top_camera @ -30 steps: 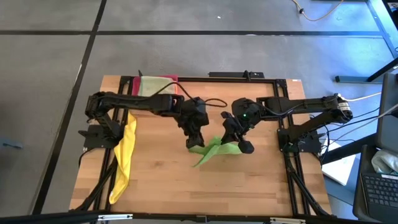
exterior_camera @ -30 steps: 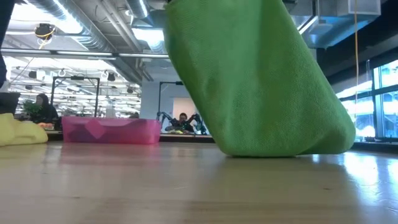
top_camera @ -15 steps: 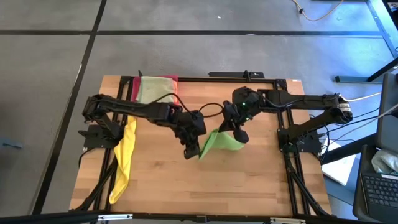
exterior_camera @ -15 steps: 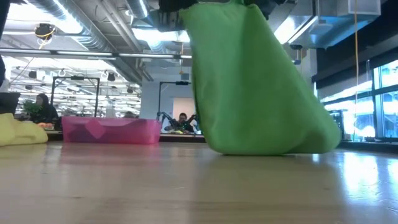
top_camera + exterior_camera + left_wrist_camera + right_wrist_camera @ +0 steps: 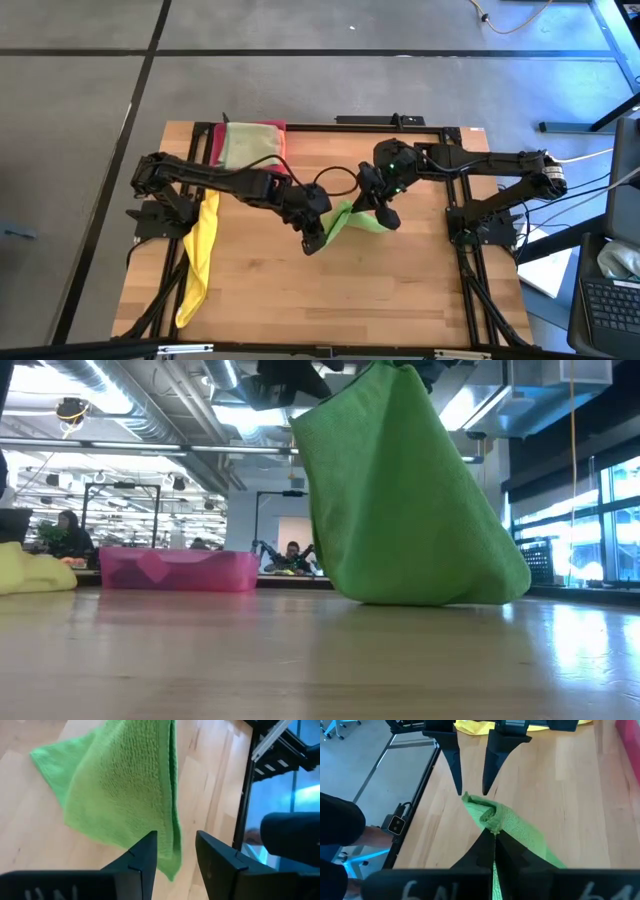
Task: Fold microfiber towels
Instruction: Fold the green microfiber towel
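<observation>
A bright green towel (image 5: 352, 222) hangs bunched over the table's middle, its lower edge (image 5: 420, 598) resting on the wood. My right gripper (image 5: 385, 218) is shut on its upper part. My left gripper (image 5: 317, 243) is open at the towel's left side. In the left wrist view a hanging edge (image 5: 172, 845) of the towel runs down between the fingers of the left gripper (image 5: 175, 837). Seen from the right wrist, the left gripper (image 5: 472, 794) has its tips on either side of the towel's corner (image 5: 470, 800). Whether they touch it, I cannot tell. My right gripper pinches a bunched fold at the towel's top (image 5: 495, 822) between its two shut fingers, coming slanting down from the table's right side. The towel hangs below the fingers and spreads out downward. Its bottom edge lies on the table.
A yellow towel (image 5: 200, 250) lies along the table's left edge. At the far left stands the pink tray (image 5: 268, 128) with a pale green towel (image 5: 243, 143) in it. Bare wood lies along the near side of the table.
My left gripper has turned almost in place, staying open beside the towel. My right gripper has drawn the towel a little toward the far edge. The towel, which spread out toward the near left, now hangs gathered in a narrower bunch.
</observation>
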{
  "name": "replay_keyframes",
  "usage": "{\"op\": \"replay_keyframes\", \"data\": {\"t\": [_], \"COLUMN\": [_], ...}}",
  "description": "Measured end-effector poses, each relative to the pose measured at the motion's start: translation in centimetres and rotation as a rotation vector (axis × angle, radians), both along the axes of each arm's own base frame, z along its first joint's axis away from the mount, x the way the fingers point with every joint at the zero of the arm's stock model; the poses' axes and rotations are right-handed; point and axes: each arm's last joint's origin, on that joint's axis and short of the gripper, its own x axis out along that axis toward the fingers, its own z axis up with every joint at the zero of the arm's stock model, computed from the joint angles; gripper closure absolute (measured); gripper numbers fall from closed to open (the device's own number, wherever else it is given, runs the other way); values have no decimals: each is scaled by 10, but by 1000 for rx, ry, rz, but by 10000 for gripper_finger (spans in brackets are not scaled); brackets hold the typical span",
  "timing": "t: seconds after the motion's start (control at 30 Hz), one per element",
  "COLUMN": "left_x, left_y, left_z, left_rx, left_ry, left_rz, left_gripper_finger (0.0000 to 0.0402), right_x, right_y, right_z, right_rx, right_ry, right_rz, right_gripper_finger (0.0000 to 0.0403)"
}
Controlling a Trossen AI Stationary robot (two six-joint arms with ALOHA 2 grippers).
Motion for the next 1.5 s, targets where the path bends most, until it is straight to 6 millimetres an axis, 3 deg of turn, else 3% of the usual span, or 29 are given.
{"op": "replay_keyframes", "data": {"t": [0.4,0.73,1.13,1.5], "left_x": [3,1,1,8], "left_y": [-5,-16,-33,-36], "left_z": [3,3,-1,-13], "left_rx": [18,143,104,177], "left_ry": [-52,-78,-69,-48], "left_rz": [18,184,175,144], "left_gripper_finger": [276,276,276,276], "right_x": [0,0,0,1], "right_y": [-1,-1,-1,-1], "right_z": [0,0,0,2], "right_rx": [-12,-14,-17,-19], "right_ry": [2,2,-4,-21], "right_rz": [-23,-22,-20,-23], "right_gripper_finger": [395,395,395,395]}}
